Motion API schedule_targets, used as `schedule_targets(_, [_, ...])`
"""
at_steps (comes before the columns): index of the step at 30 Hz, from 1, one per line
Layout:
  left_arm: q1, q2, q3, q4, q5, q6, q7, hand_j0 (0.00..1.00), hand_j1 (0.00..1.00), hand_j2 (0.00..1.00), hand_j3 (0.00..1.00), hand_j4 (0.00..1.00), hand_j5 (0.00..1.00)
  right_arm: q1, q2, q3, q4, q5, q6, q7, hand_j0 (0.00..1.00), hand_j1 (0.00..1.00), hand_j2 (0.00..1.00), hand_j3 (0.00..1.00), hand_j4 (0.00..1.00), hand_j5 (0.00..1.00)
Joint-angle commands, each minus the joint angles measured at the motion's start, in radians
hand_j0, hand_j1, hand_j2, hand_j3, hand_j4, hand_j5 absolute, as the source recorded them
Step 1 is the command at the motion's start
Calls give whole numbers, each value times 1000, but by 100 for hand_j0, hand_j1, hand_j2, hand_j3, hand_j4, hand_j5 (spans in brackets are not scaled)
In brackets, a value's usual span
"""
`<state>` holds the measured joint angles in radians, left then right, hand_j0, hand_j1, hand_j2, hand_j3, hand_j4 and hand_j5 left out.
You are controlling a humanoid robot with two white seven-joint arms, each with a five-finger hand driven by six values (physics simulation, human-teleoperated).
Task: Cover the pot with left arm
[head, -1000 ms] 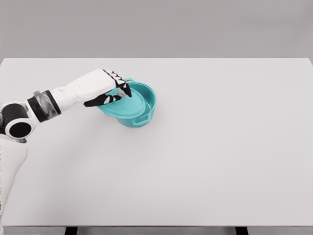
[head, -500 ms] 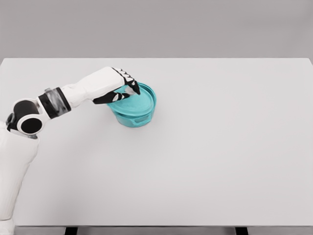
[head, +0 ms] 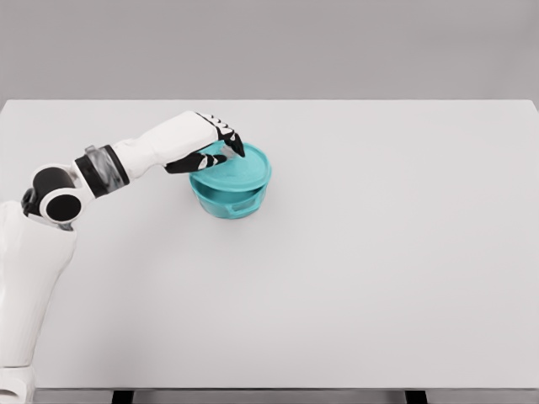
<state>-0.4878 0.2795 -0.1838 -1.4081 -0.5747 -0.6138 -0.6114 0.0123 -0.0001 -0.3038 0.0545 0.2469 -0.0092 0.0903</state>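
A teal pot stands on the white table, left of the middle. Its teal lid is held over the pot's top, its front edge raised off the rim. My left hand reaches over the lid from the left, fingers curled on the lid's knob, which the hand mostly hides. The left arm stretches in from the lower left. The right arm does not show.
A handle sticks out of the pot's front wall. A grey wall rises behind the table's far edge.
The left hand carried the lid rightward from a tilted spot over the pot's left rim until it is over the pot's opening. The arm has stretched out further.
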Motion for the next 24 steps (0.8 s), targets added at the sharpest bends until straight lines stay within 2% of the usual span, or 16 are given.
schedule_targets(1, [0, -2, 1, 6, 3, 3, 1, 54, 54, 54, 54, 54, 54, -2, 0, 0, -1, 0, 0, 0, 100, 100, 100, 100, 100, 100])
schedule_targets(8, [-2, -11, 3, 8, -8, 3, 1, 68, 68, 68, 68, 68, 68, -2, 0, 0, 1, 0, 0, 0, 100, 100, 100, 100, 100, 100])
schedule_targets(10, [-2, -11, 4, 8, -11, 3, 1, 69, 69, 69, 69, 69, 69, 0, 0, 0, 1, 0, 0, 0, 100, 100, 100, 100, 100, 100])
schedule_targets(16, [-3, -2, 14, -2, -11, 3, 1, 85, 85, 85, 85, 85, 85, 0, 0, 0, 1, 0, 0, 0, 100, 100, 100, 100, 100, 100])
schedule_targets(18, [-17, 1, 15, -5, -10, 3, 1, 94, 94, 94, 94, 94, 94, 0, 0, 0, 1, 0, 0, 0, 100, 100, 100, 100, 100, 100])
schedule_targets(19, [-18, 9, 15, -9, -5, 3, 1, 99, 99, 99, 99, 99, 99, 0, 0, 0, 1, 0, 0, 0, 100, 100, 100, 100, 100, 100])
schedule_targets(21, [-17, 78, 21, -26, 7, 3, 1, 100, 100, 100, 100, 100, 100, 0, 0, 0, 1, 0, 0, 0, 100, 100, 100, 100, 100, 100])
schedule_targets(24, [-3, 161, 98, -48, 76, 3, 1, 100, 100, 100, 100, 100, 100, 0, 0, 0, 1, 0, 0, 0, 100, 100, 100, 100, 100, 100])
